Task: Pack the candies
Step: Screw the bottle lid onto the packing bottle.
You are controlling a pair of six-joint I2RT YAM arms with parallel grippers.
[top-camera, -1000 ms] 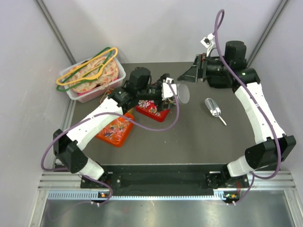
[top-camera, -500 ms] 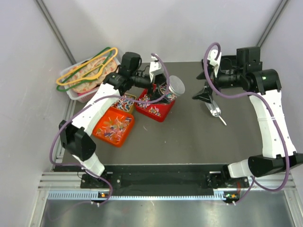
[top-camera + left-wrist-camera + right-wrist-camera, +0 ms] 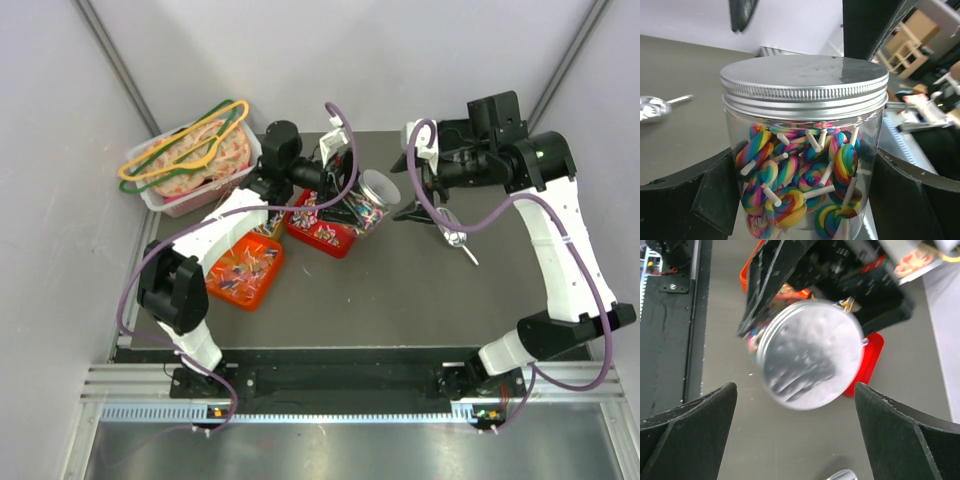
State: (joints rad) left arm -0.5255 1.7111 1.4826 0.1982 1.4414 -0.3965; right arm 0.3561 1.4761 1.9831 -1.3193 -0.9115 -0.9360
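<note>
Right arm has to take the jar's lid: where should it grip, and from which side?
Grip the silver lid by its ribbed rim, coming straight on from the lid end. The left gripper clamps the clear jar around its body, with the lid's flat face turned toward the open right gripper, so the rim looks free all round.

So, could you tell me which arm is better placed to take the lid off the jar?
Right. The right gripper is open and faces the lid head-on; the left gripper is shut on the jar, presenting it.
</note>
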